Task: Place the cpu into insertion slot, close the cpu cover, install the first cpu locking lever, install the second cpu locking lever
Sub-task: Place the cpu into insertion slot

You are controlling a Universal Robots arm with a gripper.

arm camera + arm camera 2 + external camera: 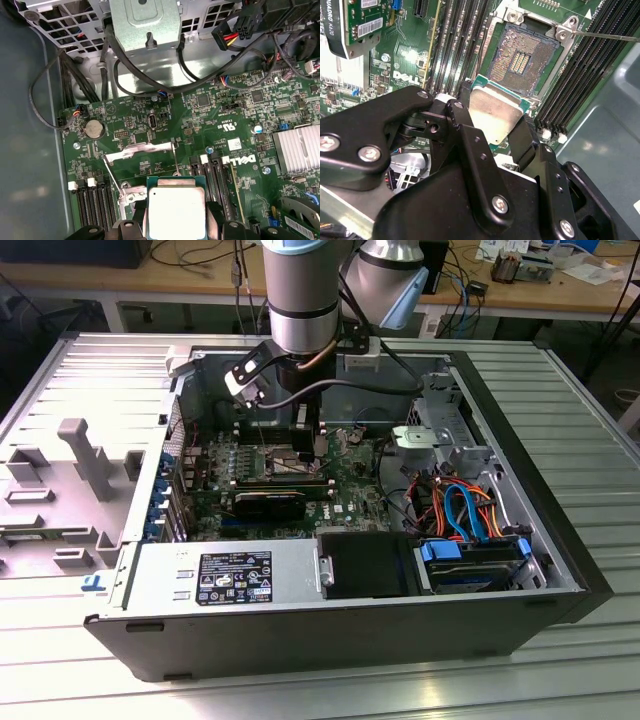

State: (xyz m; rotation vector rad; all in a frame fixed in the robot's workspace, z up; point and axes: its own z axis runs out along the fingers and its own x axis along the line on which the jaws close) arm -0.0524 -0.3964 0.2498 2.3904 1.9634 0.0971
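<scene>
My gripper (pixel 495 111) is shut on the cpu (pixel 492 117), a flat square chip with a silvery top and a green edge, gripped on two opposite sides by black fingers (pixel 462 115). In the second wrist view the chip hangs tilted just short of the insertion slot (pixel 521 59), which lies open with its pin field bare and a silver rim around it. The first wrist view shows the cpu (pixel 176 207) over the motherboard, with the cpu cover (pixel 141 150) raised beyond it and a thin locking lever (pixel 113 178) standing free. In the exterior view the gripper (pixel 303 445) reaches down into the case.
Black memory slots (pixel 455 45) flank the socket on both sides. A graphics card (pixel 270 502) lies near the socket, a finned heatsink (pixel 299 148) sits on the board, and a drive cage (pixel 440 435) with bundled cables (pixel 460 505) stands at the exterior view's right. The power supply (pixel 225 578) lines the case's front.
</scene>
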